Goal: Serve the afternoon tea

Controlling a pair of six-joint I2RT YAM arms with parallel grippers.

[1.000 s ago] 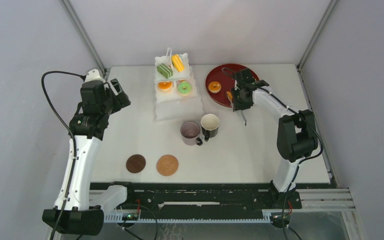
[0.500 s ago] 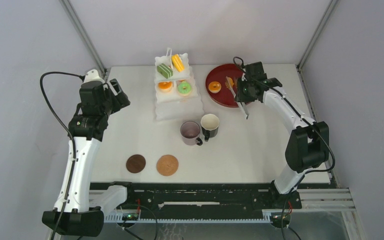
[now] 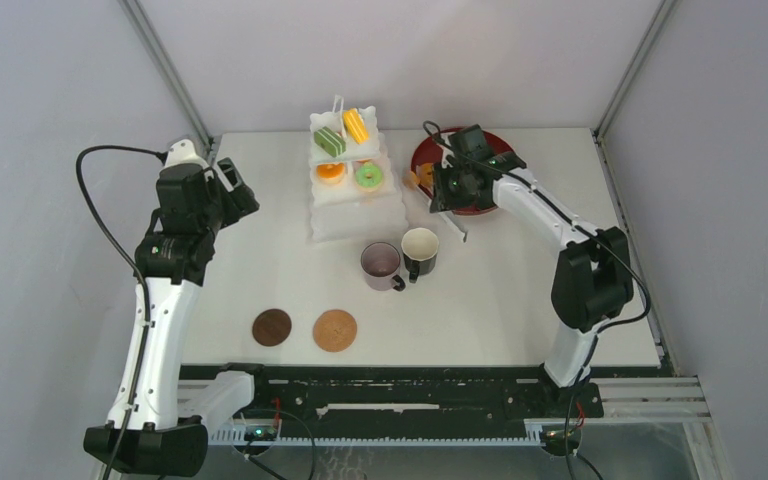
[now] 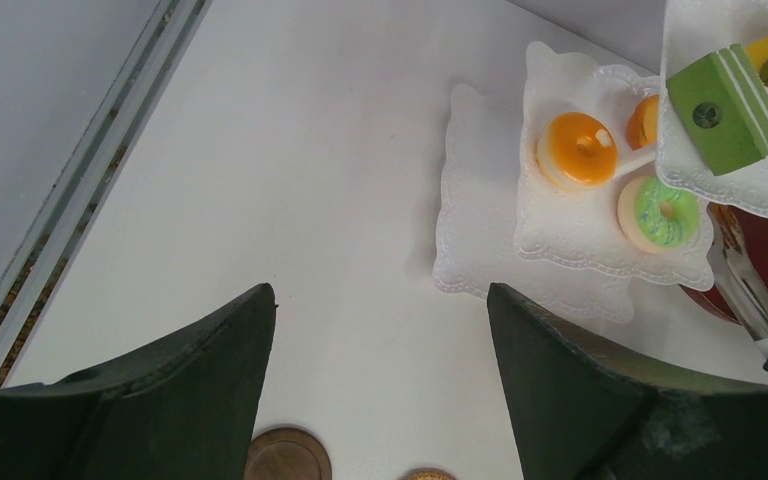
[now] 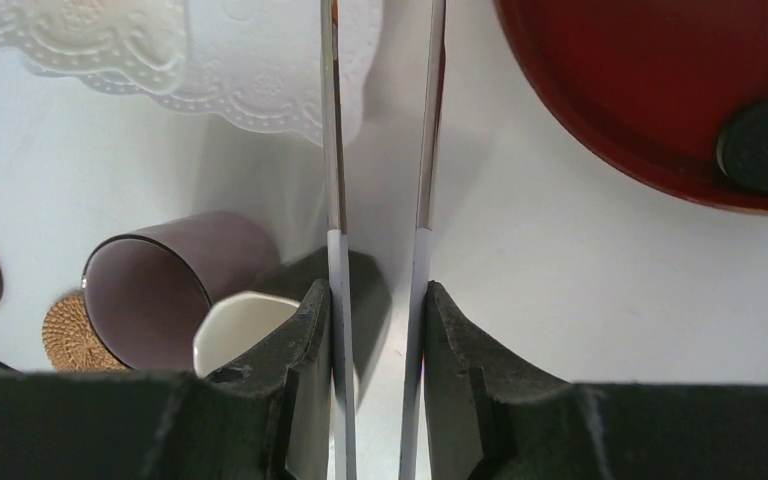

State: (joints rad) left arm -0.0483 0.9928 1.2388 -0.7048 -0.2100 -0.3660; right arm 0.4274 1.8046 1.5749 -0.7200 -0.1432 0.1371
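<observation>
We are seeing the right gripper (image 5: 375,300) pinching narrow on the long metal tongs (image 5: 331,150). One finger is pressing on the outside of each arm, and a slim gap is showing between the two arms. The tongs are reaching out from the jaws between the dark red tray (image 5: 640,90) and a corner of the white three-tier stand (image 3: 357,215). Their tips are running out of the wrist view. A dark round thing (image 5: 765,145) is lying in the tray. From above, an orange pastry (image 3: 419,178) is showing at the tray's left rim, by the tongs' far end. We cannot tell whether the tips are gripping it.

The left gripper (image 4: 380,292) is hanging wide open with nothing between its fingers, above the table (image 3: 520,290) to the left of the stand.

The stand is carrying a green pastry (image 3: 329,141) and a yellow pastry (image 3: 356,125) on its top tier. An orange doughnut (image 3: 331,172) and a green doughnut (image 3: 368,176) are sitting on its middle tier. The mauve mug (image 3: 381,262) and the black mug (image 3: 420,247) are standing upright just beside each other in front of the stand. The dark brown coaster (image 3: 271,326) and the lighter brown coaster (image 3: 335,330) are lying well apart from them.
</observation>
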